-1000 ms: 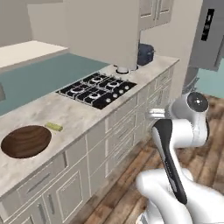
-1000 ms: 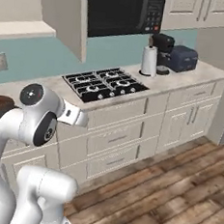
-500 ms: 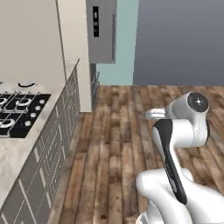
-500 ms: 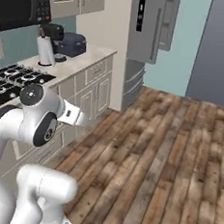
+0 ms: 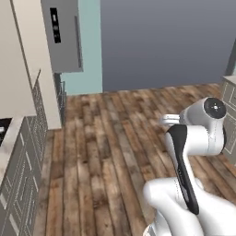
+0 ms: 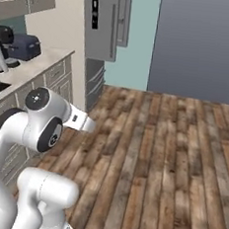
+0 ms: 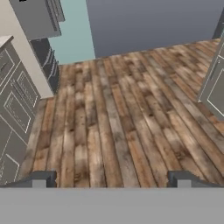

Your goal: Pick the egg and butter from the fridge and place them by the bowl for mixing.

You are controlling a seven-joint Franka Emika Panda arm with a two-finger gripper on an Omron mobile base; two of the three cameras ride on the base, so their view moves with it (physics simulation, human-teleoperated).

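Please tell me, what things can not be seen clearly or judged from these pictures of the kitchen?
- Fridge contents: its doors look shut, so whatever lies inside is hidden.
- Fridge top: cut off by the upper edge in both base views.
- Gripper: fingertips stand wide apart, nothing between them; the rest lies below the hand view's bottom edge.
- Dark appliance on the counter: too small to identify.

Grey fridge (image 6: 106, 21) with black panel, brown wood-plank floor (image 5: 110, 152), teal wall (image 6: 136, 39)
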